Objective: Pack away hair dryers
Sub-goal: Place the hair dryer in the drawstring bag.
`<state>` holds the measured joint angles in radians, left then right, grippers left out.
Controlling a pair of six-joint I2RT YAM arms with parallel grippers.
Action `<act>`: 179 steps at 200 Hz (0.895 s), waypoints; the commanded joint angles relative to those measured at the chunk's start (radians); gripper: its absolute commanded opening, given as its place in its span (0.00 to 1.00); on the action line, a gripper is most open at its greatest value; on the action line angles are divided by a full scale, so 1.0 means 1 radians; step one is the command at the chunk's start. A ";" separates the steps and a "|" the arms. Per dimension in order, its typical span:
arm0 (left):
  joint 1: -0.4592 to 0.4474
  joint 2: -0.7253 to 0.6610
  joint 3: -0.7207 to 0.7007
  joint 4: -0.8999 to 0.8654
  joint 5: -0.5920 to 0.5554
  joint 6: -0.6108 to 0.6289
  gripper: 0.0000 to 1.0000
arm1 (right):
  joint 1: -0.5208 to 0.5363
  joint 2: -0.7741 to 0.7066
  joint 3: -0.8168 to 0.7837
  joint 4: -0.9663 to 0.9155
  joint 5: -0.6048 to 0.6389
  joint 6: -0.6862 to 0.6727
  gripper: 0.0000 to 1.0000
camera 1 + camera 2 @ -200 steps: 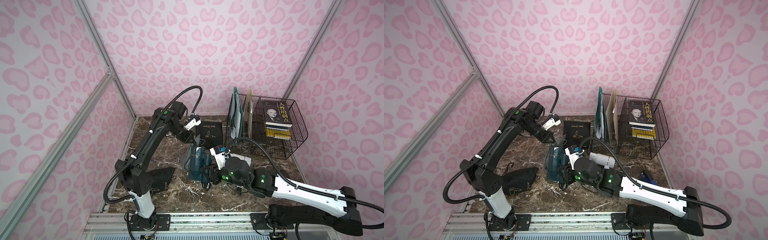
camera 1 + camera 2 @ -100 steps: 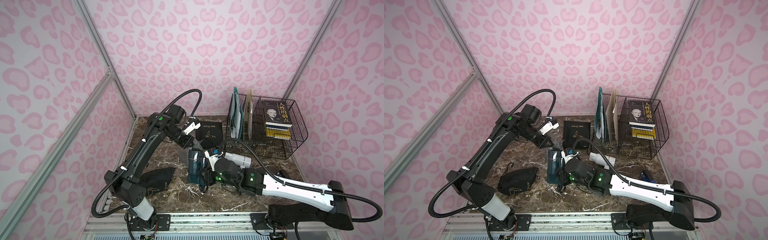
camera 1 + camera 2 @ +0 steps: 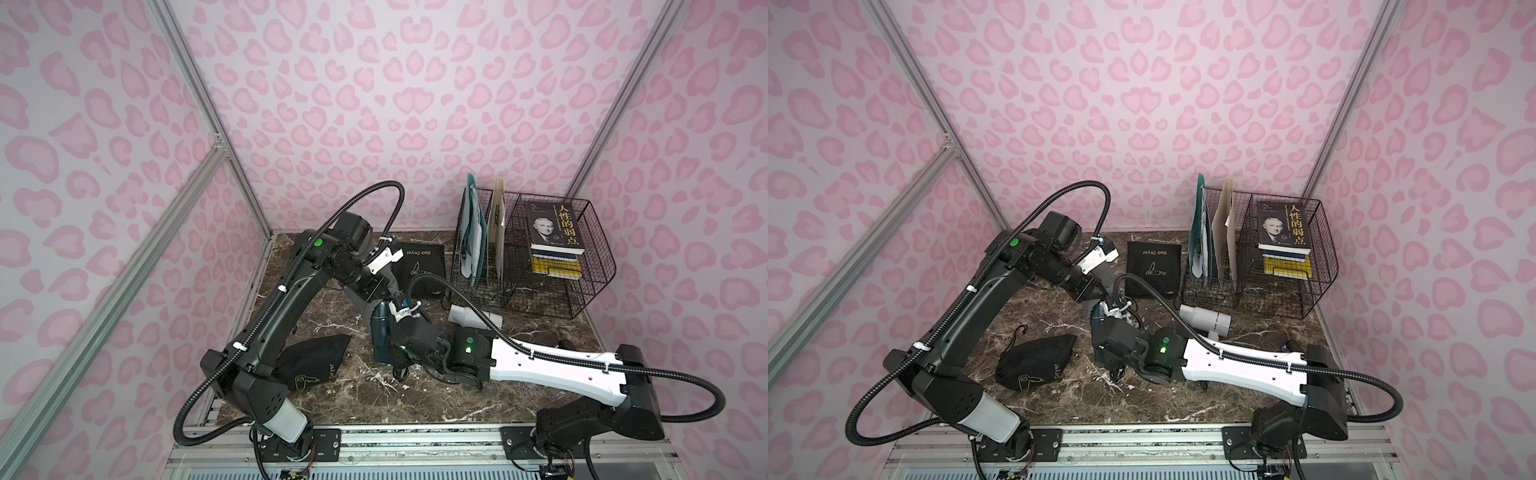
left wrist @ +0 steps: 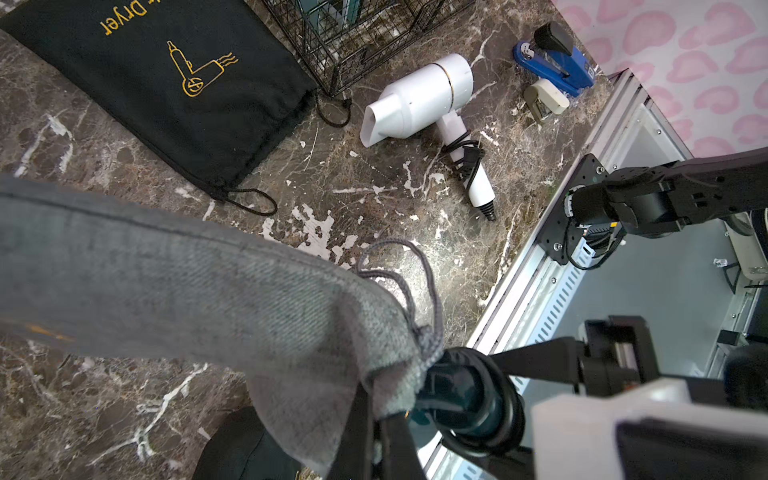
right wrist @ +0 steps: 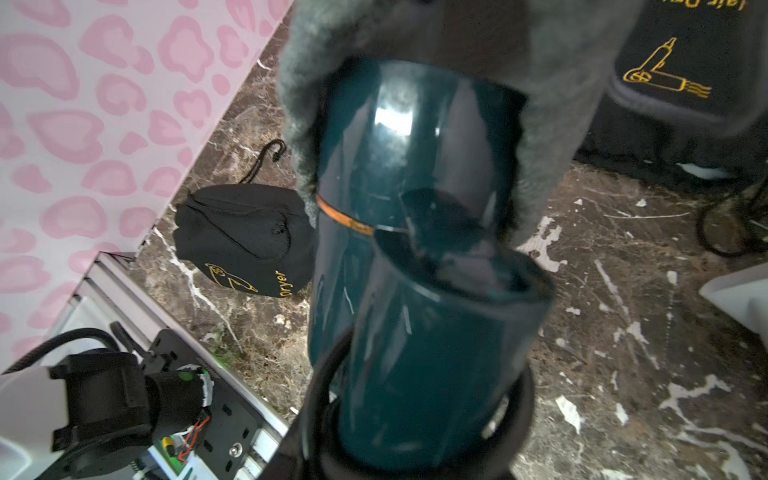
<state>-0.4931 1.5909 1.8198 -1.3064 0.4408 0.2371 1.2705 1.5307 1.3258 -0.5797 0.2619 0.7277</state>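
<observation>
The veined brown marble tabletop [image 3: 415, 399] carries a black wire basket [image 3: 590, 291] at its far right corner. Beside the basket lies a flat black fabric pouch with gold print [image 3: 419, 266]. A bulging black drawstring pouch [image 3: 1034, 365] sits near the left edge.

Only the left wrist view shows the left gripper [image 4: 374, 415] pinched tight on the rim of the coarse-woven grey fabric pouch [image 4: 166, 282]. Only the right wrist view shows the glossy dark teal hair dryer [image 5: 415, 166] closely. It is at mid-table with its barrel nose inside the grey pouch's mouth and its handle clasped by the right gripper [image 5: 419, 440].

The smooth white hair dryer [image 4: 419, 95] lies just before the basket. The left wrist view alone clearly shows a blue stapler [image 4: 557, 66].
</observation>
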 commanded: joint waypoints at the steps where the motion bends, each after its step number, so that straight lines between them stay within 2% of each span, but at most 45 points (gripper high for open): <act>1: -0.002 -0.009 -0.005 0.009 0.025 -0.005 0.02 | 0.008 0.051 0.070 -0.075 0.058 -0.028 0.00; 23: -0.006 -0.020 -0.024 0.010 0.041 -0.002 0.02 | 0.008 0.070 0.081 -0.078 0.062 -0.030 0.00; 52: -0.029 -0.043 -0.066 0.016 0.045 0.004 0.02 | -0.011 0.009 0.010 0.007 0.033 -0.005 0.00; 99: -0.083 -0.086 -0.116 0.026 0.068 0.018 0.02 | -0.051 -0.151 -0.173 0.233 -0.065 0.021 0.00; 179: -0.137 -0.099 -0.124 0.016 0.060 0.045 0.02 | -0.102 -0.246 -0.286 0.380 -0.240 0.020 0.00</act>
<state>-0.6216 1.5013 1.6928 -1.2846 0.4717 0.2642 1.1904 1.2972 1.0672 -0.3492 0.0822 0.7486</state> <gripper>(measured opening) 0.065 0.379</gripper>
